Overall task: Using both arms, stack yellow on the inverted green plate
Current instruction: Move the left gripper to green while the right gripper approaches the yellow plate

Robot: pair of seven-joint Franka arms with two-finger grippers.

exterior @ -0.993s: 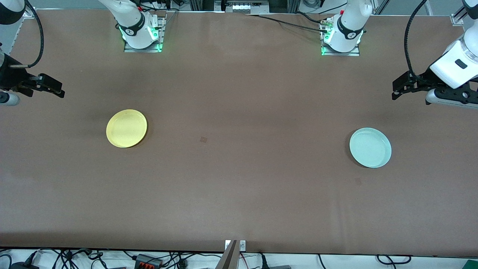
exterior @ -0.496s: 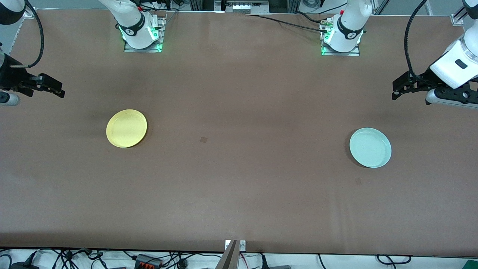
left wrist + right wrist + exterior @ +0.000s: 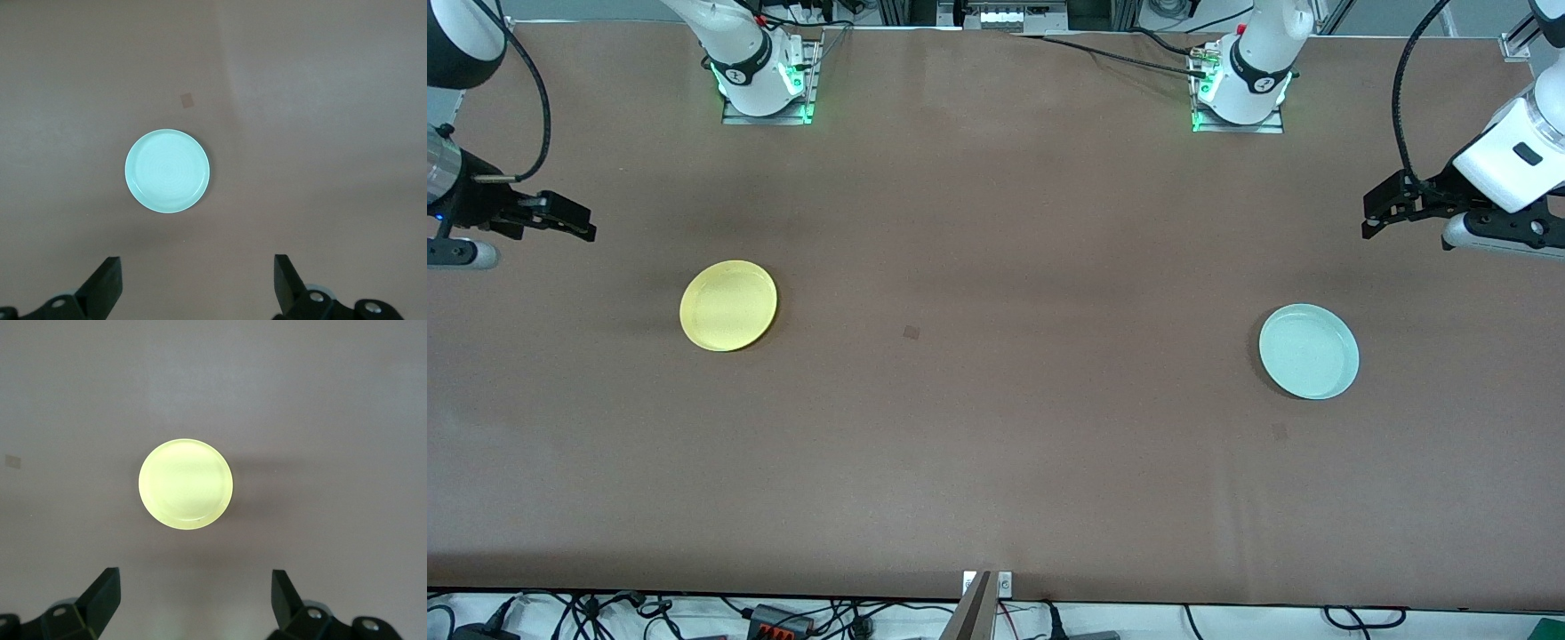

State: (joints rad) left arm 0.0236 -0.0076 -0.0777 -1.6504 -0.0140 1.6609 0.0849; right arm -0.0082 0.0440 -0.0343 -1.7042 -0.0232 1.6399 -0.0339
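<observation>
Plates yellow (image 3: pixel 186 484) and green plate (image 3: pixel 167 171) lie clear of both open grippers

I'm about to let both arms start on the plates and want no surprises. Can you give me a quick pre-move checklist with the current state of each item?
1. Green plate free to grasp, nothing on it: ok.
2. Green plate already inverted: not ok, it sits rim up, hollow showing in the left wrist view.
3. Yellow plate free, lying alone toward the right arm's end: ok.
4. Left gripper open and empty, up over the table at its own end: ok.
5. Right gripper open and empty, up over its end: ok.
6. Plates apart, brown table bare between them: ok.
</observation>
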